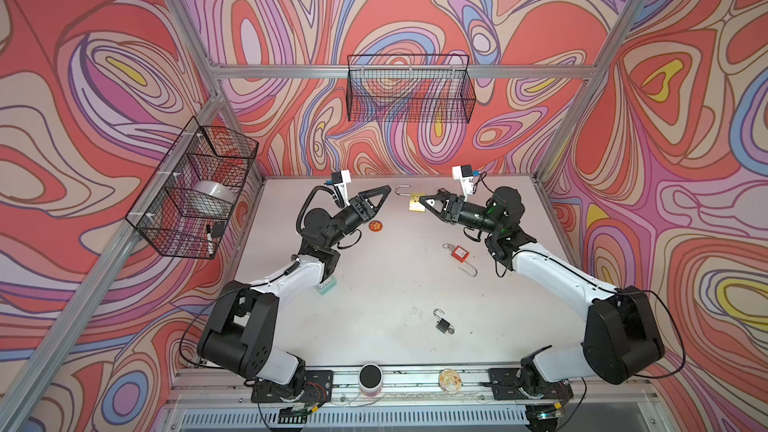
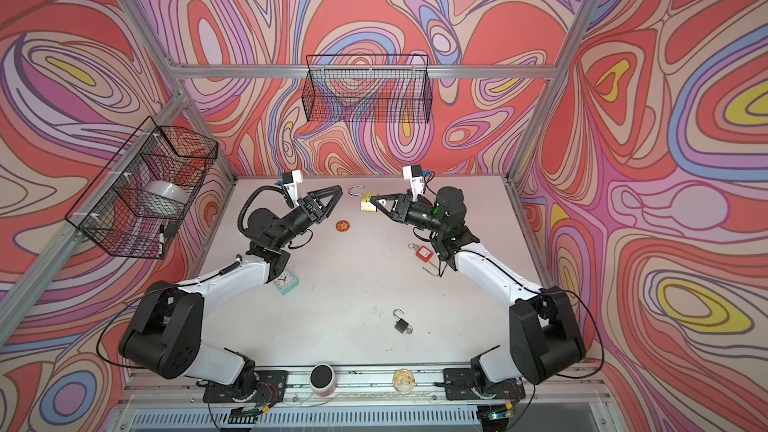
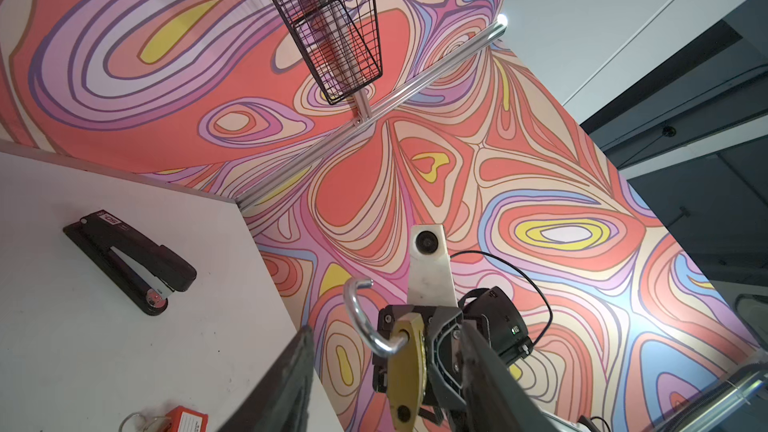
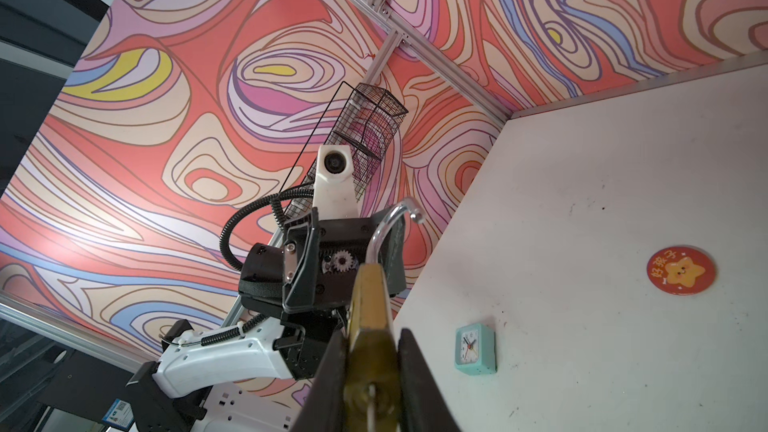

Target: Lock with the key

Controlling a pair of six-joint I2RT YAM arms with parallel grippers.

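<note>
Closest to the lens in the right wrist view, your right gripper is clamped on the two flat faces of the brass padlock, which is held clear of the table at the upper centre of both top views. Its shackle stands open, pointing away from the claw. Judge the lock as solid metal: heavy for its size, rigid, and smooth enough to slip or twist if pushed off-axis. The broad faces are the right place to hold it, since that leaves the shackle and the keyway end free. A thin metal sliver shows at the near end of the body, but you cannot tell whether it is the key. Opposite, your left gripper has its jaws parted and empty, aimed at the lock from the left. Now count, front to back. On the bottom rail there is one dark-topped cup and one patterned disc. Up the table you have one black padlock, one teal clock, one red padlock and one orange badge. That makes three padlocks with the brass one. One stapler shows clearly only in the left wrist view, and two wire baskets hang on the walls.
</note>
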